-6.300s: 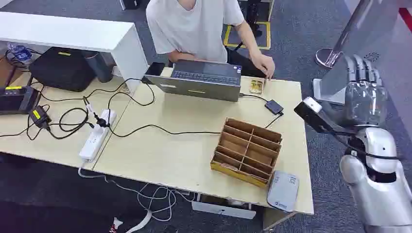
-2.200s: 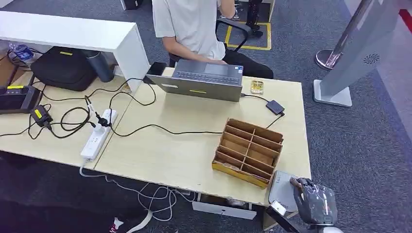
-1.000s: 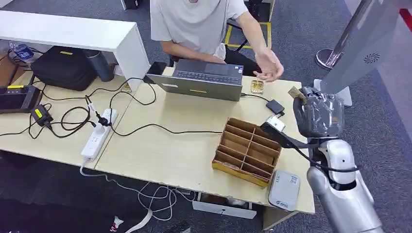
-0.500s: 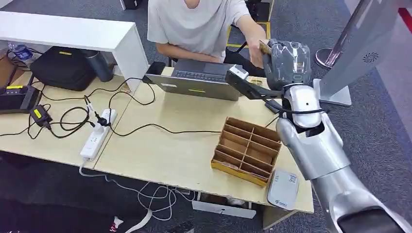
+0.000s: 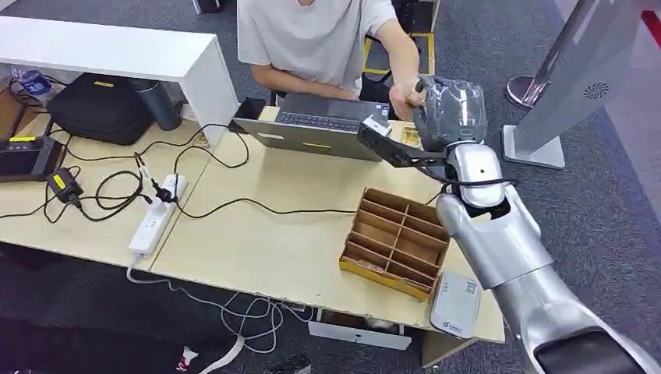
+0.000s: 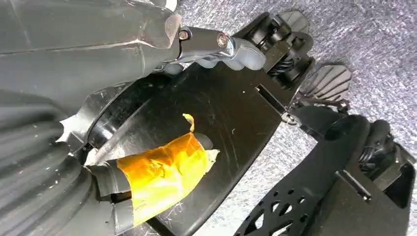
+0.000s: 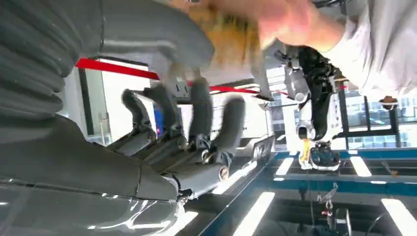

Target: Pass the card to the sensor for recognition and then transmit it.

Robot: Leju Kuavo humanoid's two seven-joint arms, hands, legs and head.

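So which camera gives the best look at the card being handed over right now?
The right wrist view: the card shows as a blurred yellowish shape between the right hand and the person's hand. The head view has the right hand covering most of the card. The left wrist view looks at the floor.

silver jointed arm [image 5: 507, 257], plastic-wrapped grey robot hand [image 5: 450, 111].

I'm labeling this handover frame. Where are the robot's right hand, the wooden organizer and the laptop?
right hand [image 5: 450, 111], head view, back of the hand.
wooden organizer [image 5: 396, 243], head view, centre dividers.
laptop [image 5: 316, 135], head view, grey lid.
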